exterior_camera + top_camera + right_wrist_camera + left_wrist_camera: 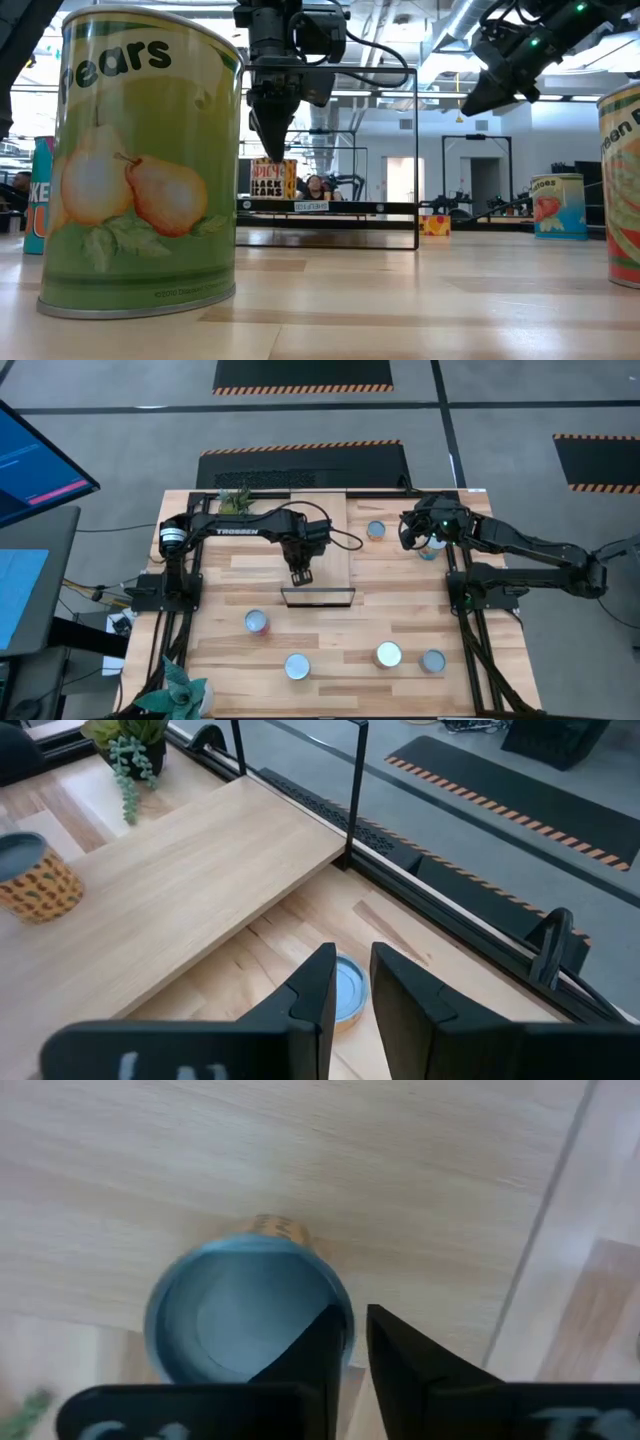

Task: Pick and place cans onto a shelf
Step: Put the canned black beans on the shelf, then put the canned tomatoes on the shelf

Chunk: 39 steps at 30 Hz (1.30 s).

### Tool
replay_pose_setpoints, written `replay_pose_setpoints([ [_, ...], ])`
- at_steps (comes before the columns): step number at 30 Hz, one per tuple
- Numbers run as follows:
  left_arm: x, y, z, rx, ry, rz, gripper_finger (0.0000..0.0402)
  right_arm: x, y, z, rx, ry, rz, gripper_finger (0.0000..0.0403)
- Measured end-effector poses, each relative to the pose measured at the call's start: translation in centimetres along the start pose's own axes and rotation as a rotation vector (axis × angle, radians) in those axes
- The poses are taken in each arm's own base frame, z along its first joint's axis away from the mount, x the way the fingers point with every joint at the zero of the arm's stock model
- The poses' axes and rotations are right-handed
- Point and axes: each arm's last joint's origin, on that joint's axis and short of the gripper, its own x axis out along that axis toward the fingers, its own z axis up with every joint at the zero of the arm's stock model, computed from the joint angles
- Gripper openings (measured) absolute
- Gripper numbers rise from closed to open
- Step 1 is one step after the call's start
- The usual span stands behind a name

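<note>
A can (240, 1315) with a blue top and a tan, dark-spotted side stands upright on the raised light-wood shelf (320, 540), near its black-framed near end. In the low view it is the black-beans can (273, 178). My left gripper (357, 1330) points straight down at the can's rim, its fingers a narrow gap apart. In the high view this gripper (300, 574) hides the can. My right gripper (352, 960) hangs open and holds nothing above another blue-topped can (347, 992) on the table, beside the shelf's right edge. My left gripper comes from above, pointing down, at one side of the can's rim (345, 1312). One finger (325, 1345) lies over the can's top and the other (410, 1360) is outside its wall. I cannot tell whether either touches the rim. The can stands upright on the shelf.
Several cans stand along the table's near side (257, 622) (297, 666) (388, 655) (433, 661); the pears can (140, 160) fills the low view's left. Another can (428, 552) sits under my right arm. Small plants stand at the far left (235, 500) and the near-left corner (180, 695).
</note>
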Motion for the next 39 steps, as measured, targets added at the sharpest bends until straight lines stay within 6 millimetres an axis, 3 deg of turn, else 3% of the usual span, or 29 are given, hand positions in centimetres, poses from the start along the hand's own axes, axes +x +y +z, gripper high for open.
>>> replay_pose_setpoints([
  [4, -0.2, 0.1, 0.3, -0.003, -0.024, -0.006, 0.0062, 0.0, 0.0, 0.0, -0.001, 0.003, -0.001, 0.0092],
  [9, -2.2, 0.6, 1.3, -0.003, -0.097, 0.006, 0.0088, 0.0, 0.0, 0.0, -0.001, 0.003, -0.001, 0.0092],
  [13, -5.1, 1.2, 2.3, 0.034, -0.182, 0.043, 0.0101, 0.0, 0.0, 0.0, -0.006, 0.001, -0.001, 0.0092],
  [18, -8.7, 2.5, 2.4, 0.090, -0.213, 0.296, 0.0103, 0.1, -0.2, 0.9, 0.017, -0.089, -0.045, 0.0092],
  [21, -9.8, 3.5, 1.2, 0.099, -0.143, 0.379, 0.0103, 0.6, 0.0, 1.7, -0.005, -0.153, -0.057, 0.0092],
  [28, -10.7, 5.9, -2.7, 0.021, -0.065, 0.387, 0.0103, 2.3, 0.0, 2.6, -0.004, -0.208, -0.121, 0.0092],
  [34, -10.2, 6.7, -7.2, -0.063, -0.186, 0.402, 0.0103, 3.0, -0.3, 4.4, 0.005, -0.190, -0.163, 0.0092],
  [39, -8.7, 6.9, -11.5, -0.145, -0.328, 0.412, 0.0103, 3.4, -0.5, 6.8, -0.026, -0.090, -0.201, 0.0092],
])
